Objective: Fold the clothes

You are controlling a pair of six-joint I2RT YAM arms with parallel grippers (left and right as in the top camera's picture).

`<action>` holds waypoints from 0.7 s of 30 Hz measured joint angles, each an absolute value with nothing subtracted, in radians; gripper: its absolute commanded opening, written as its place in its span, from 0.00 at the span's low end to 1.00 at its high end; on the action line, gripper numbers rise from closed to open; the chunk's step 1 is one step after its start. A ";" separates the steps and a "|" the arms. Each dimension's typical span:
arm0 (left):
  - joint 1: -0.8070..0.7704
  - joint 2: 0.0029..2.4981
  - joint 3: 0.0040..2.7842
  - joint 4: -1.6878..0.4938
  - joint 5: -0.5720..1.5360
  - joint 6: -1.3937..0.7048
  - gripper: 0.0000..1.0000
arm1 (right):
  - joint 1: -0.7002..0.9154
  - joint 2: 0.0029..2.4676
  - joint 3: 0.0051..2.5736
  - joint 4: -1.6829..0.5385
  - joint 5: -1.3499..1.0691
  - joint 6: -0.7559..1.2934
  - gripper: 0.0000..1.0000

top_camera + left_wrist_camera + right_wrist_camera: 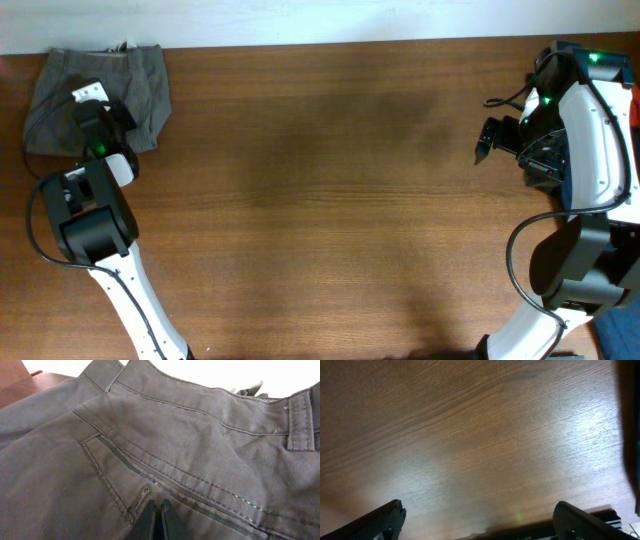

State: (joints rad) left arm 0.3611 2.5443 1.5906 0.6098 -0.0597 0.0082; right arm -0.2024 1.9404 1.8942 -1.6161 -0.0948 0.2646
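The grey clothes (140,75) lie in a compact bundle at the table's far left corner. My left gripper (92,115) sits over the bundle's near part. In the left wrist view the clothes (200,435) fill the frame, with waistband, belt loop and stitched pocket. The left gripper (155,506) has its fingers shut together, tips at the pocket seam, with no cloth visibly between them. My right gripper (487,138) is open and empty at the far right, and the right wrist view shows the right gripper (477,510) over bare wood.
The wooden table (330,200) stretches between the two arms. The left arm reaches in from the near edge, at the left, to the clothes. The right arm and its cables (580,130) stand at the right edge.
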 measured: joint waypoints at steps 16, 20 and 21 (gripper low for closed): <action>0.287 2.003 1.575 0.239 0.032 0.015 0.99 | -0.202 1.940 1.895 -1.677 -0.095 0.265 0.99; 0.287 1.848 1.583 0.036 0.100 0.016 0.99 | -0.202 1.932 1.897 -1.695 -0.139 0.233 0.99; 0.288 1.818 1.583 -0.020 0.122 0.016 0.99 | -0.201 1.924 1.897 -1.694 -0.153 0.225 0.99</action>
